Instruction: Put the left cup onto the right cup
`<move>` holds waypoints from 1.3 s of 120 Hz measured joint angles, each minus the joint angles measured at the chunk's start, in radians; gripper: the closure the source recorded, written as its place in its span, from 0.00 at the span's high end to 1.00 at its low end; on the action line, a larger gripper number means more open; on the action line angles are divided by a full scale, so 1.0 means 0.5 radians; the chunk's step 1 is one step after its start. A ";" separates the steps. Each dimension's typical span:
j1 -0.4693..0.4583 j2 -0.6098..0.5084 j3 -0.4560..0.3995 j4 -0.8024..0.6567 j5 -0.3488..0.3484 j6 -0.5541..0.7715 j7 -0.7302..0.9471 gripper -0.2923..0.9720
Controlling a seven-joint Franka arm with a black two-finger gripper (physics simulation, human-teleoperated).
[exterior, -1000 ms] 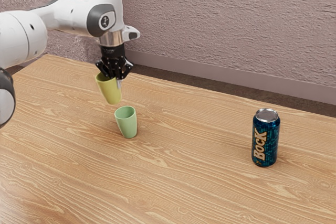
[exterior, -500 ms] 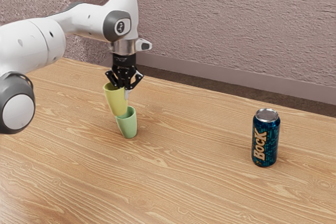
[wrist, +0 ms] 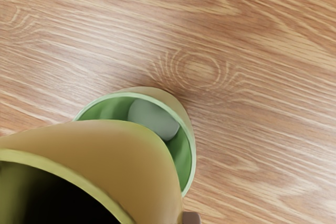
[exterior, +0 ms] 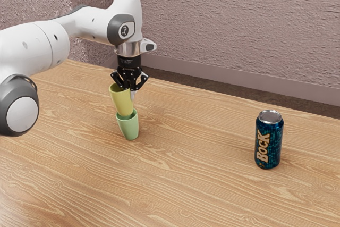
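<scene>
A yellow-green cup (exterior: 122, 101) hangs from my gripper (exterior: 129, 87), which is shut on its rim. Its base dips into the mouth of a light green cup (exterior: 128, 126) that stands on the wooden table (exterior: 186, 184). The upper cup leans a little toward the exterior view's left. In the wrist view the held yellow-green cup (wrist: 100, 166) looms close under my hand, and the light green cup (wrist: 181, 129) opens just beyond it, its inside bottom showing.
A blue drinks can (exterior: 269, 139) marked BOCK stands upright on the table far toward the exterior view's right. A rough wall runs behind the table's back edge. Bare wood stretches between the cups and the can.
My hand carried the yellow-green cup toward the exterior view's right and down, from beside the light green cup to directly over it. Its base now sits in the lower cup's mouth.
</scene>
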State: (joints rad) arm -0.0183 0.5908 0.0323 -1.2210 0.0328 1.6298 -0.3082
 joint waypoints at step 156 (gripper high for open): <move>0.001 -0.037 -0.001 -0.097 -0.003 0.125 -0.066 0.15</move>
State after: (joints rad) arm -0.0177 0.5722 0.0318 -1.2697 0.0313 1.6924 -0.3415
